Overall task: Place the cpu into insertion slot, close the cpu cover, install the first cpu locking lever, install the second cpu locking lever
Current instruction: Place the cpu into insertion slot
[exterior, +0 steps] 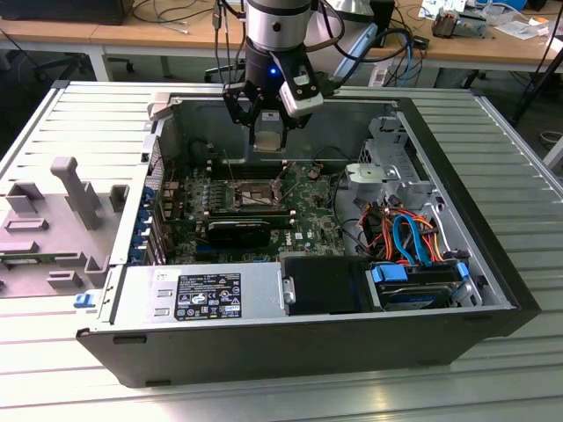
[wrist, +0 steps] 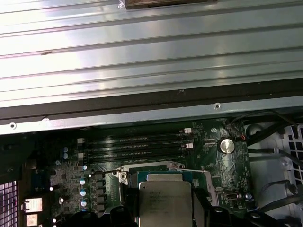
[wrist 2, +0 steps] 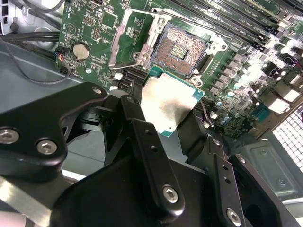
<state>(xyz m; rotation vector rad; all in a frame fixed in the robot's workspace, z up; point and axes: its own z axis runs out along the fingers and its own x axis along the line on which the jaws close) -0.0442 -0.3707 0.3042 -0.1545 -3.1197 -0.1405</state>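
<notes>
The open grey metal computer case (exterior: 264, 352) holds a green motherboard (exterior: 310, 211). My black claw (exterior: 268, 141) hangs above its small square, dark, silver-rimmed insertion slot (wrist 2: 182, 47). The thin silver cpu cover (wrist 2: 126, 34) stands tilted open beside that slot. I grasp the flat silver-grey cpu (wrist 2: 168, 106), clear of the slot.

The exterior view stands high off the near side of the open computer case (exterior: 264, 352). It tilts down from far enough back to take in the whole case, the ribbed tabletop (exterior: 519, 176) round it and the arm (exterior: 277, 35) by the far wall. The second wrist view rides just behind the hand (wrist 2: 165, 113), peering close past its fingers (wrist 2: 142, 137) at the insertion slot (wrist 2: 179, 47). The first wrist view looks across the motherboard (wrist: 71, 182) to the case wall and the tabletop beyond. Both wrist views share the cpu (wrist 2: 165, 99) (wrist: 163, 201) and the round battery (wrist 2: 81, 51) (wrist: 227, 145).
</notes>
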